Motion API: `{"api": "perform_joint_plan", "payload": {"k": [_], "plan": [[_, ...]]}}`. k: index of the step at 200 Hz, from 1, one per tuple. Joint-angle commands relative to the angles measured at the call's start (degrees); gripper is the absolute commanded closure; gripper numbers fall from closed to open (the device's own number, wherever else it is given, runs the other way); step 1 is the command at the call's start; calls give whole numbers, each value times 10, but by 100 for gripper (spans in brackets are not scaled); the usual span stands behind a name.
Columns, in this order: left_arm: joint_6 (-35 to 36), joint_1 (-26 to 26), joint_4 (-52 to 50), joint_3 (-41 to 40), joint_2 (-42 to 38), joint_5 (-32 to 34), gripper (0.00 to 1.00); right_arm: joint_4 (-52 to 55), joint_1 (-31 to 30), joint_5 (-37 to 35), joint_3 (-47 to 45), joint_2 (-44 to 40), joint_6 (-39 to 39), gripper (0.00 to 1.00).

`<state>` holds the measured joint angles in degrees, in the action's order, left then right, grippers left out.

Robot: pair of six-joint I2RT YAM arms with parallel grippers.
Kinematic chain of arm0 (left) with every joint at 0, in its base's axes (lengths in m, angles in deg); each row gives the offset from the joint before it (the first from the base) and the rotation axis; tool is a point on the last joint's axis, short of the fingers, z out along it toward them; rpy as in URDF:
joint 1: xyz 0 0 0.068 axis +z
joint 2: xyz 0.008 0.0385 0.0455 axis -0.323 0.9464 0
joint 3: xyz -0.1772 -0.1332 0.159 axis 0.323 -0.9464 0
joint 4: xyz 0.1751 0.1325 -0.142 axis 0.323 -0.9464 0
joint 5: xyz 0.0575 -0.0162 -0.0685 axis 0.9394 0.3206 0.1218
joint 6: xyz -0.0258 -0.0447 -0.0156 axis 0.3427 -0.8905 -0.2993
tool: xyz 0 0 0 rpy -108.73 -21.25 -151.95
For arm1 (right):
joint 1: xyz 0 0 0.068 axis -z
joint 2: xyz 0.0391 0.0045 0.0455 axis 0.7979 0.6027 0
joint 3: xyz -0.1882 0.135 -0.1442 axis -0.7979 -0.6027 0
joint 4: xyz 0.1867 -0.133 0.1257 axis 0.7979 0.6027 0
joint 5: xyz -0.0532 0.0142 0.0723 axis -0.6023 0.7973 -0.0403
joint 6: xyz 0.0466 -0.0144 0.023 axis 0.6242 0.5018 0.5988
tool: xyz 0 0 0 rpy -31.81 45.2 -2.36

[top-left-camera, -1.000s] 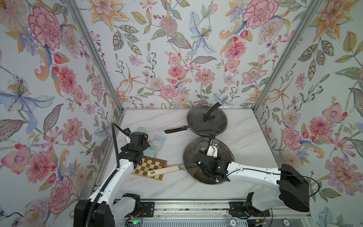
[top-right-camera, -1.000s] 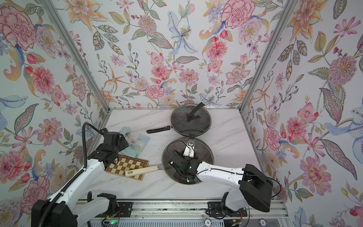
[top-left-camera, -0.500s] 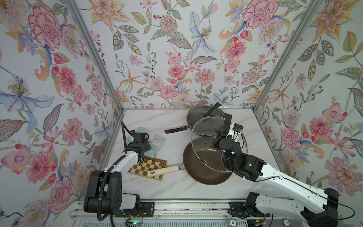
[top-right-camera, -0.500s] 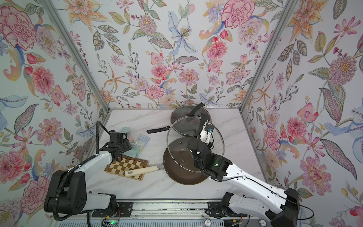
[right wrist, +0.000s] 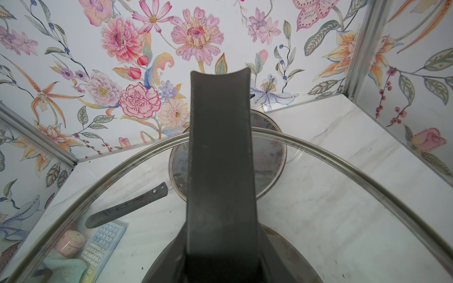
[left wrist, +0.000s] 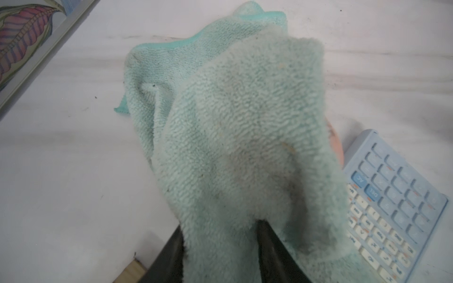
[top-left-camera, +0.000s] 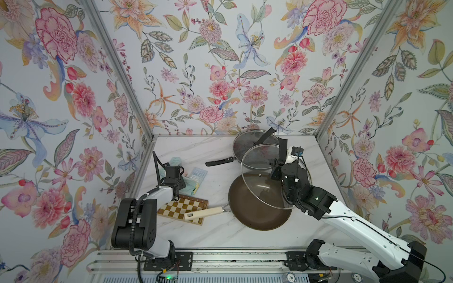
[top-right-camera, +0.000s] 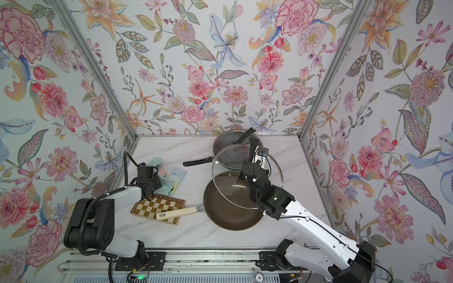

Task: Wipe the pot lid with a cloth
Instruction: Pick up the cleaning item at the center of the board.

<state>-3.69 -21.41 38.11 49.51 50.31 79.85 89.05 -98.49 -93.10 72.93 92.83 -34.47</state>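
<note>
The white marble desk [top-left-camera: 215,230] fills the lower middle of both top views. Right of centre on it sits a brown frying pan [top-left-camera: 257,213]. Its cream handle lies across a chessboard [top-left-camera: 182,207] to the left. The glass pot lid [top-left-camera: 257,171] is tilted over the pan's upper part, and the right gripper [top-left-camera: 278,169] has its jaws clenched on the lid's dark strap handle. Behind them, at the upper edge of the desk, stands a smaller, covered pan [top-left-camera: 255,147] with a black handle. At centre left, the jaws of the left gripper [left wrist: 220,226] are closing on a fold of the mint-green cloth [left wrist: 245,110]. The cloth trails onto the desk just beside a pale blue calculator [left wrist: 397,203]. A small pink object [right wrist: 69,242] lies close by both.
</note>
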Motion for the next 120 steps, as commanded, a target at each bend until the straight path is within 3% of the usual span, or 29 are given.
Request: {"api": "perform_joint_plan", "payload": {"k": [1, 23, 52, 59, 77, 120], "plan": [[10, 5, 23, -6, 10, -19, 63, -57, 10, 31, 34, -10, 5, 90], [22, 5, 23, -5, -15, -18, 83, -56, 23, 79, 35, -1, 30, 90], [54, 5, -11, 27, -88, -23, 92, -64, 68, 198, 28, 4, 94, 91], [62, 5, -27, 41, -108, -23, 100, -74, 80, 227, 23, 2, 111, 91], [82, 4, -75, 86, -157, -28, 100, -127, 114, 304, 0, -8, 151, 91], [143, -26, -166, 231, -233, -175, 100, -374, 221, 525, -68, 21, 374, 93]]}}
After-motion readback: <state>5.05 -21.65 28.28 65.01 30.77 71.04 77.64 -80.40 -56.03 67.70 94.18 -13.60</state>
